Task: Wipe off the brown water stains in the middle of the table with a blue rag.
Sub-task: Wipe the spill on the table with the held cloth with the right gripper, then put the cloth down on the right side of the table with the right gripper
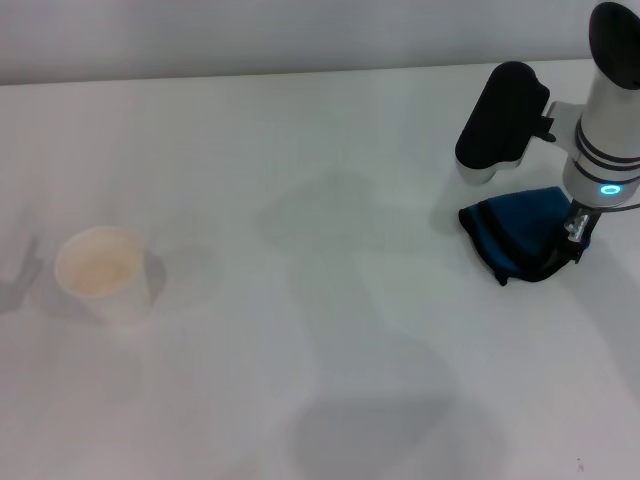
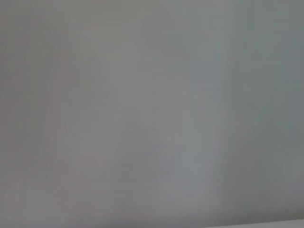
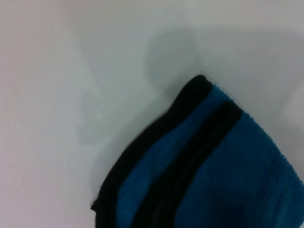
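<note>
While the right tool (image 1: 572, 232) sits down on the blue rag (image 1: 520, 235) at about 3 o'clock on the table (image 1: 330, 130), I cannot tell whether it is clenched on the cloth or released, since the tips blend into the rag's dark edging. Right wrist view shows only the rag's blue face and dark edging lying on the white top. Step in hand looks like the setting down of the rag, wiping done. Brown water stains are not visible mid-table. A paper cup (image 1: 100, 275) stands at 9 o'clock. Left arm is out of sight. Next move calls for letting go of the rag, if it is still held, and lifting away.
</note>
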`<act>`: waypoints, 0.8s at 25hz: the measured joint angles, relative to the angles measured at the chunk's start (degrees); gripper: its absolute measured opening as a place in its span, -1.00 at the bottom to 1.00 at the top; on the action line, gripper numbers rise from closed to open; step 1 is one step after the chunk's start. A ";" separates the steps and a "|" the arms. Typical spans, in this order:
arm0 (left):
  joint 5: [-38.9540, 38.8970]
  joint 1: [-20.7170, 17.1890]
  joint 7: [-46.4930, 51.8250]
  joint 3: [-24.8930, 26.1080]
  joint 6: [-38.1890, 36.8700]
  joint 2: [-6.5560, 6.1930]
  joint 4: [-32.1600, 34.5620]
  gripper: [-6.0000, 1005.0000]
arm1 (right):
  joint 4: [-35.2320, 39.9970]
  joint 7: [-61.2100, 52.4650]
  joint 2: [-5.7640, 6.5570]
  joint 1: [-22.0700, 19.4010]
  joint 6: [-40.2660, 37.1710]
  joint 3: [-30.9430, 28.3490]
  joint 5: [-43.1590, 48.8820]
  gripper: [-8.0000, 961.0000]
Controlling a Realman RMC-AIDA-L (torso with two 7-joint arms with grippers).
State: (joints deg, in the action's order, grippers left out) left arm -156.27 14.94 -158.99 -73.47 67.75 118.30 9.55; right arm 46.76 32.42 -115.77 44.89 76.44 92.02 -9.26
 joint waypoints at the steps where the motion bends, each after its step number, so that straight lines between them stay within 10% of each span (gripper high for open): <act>1: 0.00 0.00 0.00 0.00 -0.01 0.00 0.01 0.75 | 0.11 -0.03 0.00 -0.08 -0.01 -0.02 0.00 -0.88; 20: 0.00 0.00 0.00 0.00 -0.08 0.08 0.04 0.75 | 11.96 0.33 -0.20 -4.02 3.55 1.07 -3.43 0.03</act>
State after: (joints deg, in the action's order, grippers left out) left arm -156.27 14.94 -158.99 -73.48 67.67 118.38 9.58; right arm 58.72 32.75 -115.97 40.87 79.99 93.09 -12.69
